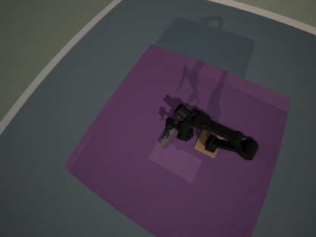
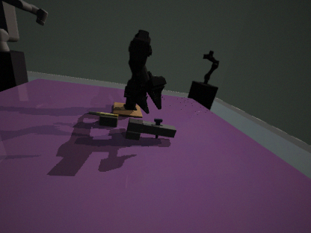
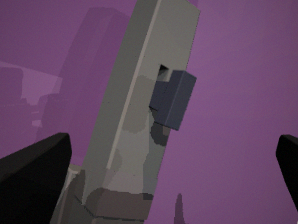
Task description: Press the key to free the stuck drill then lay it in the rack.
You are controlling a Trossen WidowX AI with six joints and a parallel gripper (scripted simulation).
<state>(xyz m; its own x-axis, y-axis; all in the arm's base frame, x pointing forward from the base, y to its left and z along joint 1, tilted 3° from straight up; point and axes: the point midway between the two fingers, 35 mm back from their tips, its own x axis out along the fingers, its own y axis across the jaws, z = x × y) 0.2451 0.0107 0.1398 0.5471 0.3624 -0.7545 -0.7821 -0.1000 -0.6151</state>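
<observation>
Gripper (image 2: 155, 98) was held spread and empty above the grey block (image 3: 136, 129); centring over its key (image 3: 172, 99) before pressing was judged advisable

Purple mat (image 1: 125, 190), grey floor (image 1: 45, 129), black box with small stand (image 2: 202, 94)

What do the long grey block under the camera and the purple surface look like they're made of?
The grey block looks like matte painted metal or plastic: flat, even faces and sharp edges, though I can't tell which. The purple surface looks smooth and slightly glossy, showing faint reflections.
</observation>
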